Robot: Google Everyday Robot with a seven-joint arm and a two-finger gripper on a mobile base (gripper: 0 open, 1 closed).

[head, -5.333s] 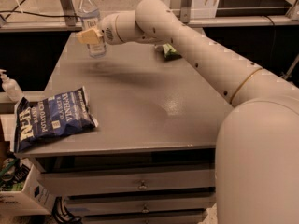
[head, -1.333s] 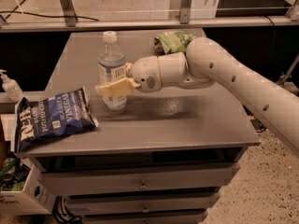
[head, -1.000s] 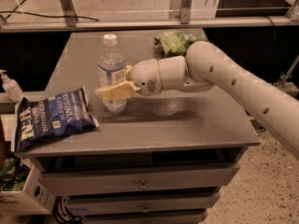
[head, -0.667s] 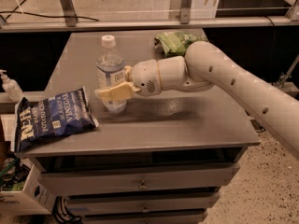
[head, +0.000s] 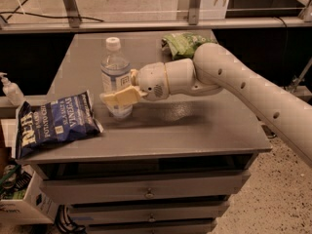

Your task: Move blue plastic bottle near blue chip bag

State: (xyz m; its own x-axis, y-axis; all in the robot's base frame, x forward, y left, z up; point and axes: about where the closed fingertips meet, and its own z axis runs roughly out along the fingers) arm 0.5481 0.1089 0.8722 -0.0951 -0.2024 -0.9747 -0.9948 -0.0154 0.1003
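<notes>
Clear plastic with a white cap, the bottle (head: 115,65) stands upright on the grey table (head: 195,126), left of centre, just beside the right edge of the chip bag (head: 53,123), which lies flat at the front left corner and hangs a little over the edge. The gripper (head: 118,90) is at the bottle's lower half, reaching in from the right on the end of the arm (head: 234,82). Its jaws are opening about the label: one pale finger (head: 119,97) crosses the front, the other goes behind. The bottle's base looks to be down on the table or barely above it; I cannot tell which. The carrying part seems done, since bottle and bag are already neighbours with only a thin strip of table between them. What is left, by my reckoning, is to finish letting go and pull clear without tipping the bottle. The green bag (head: 183,44) at the back and the pump bottle (head: 9,87) off the left side play no part.
</notes>
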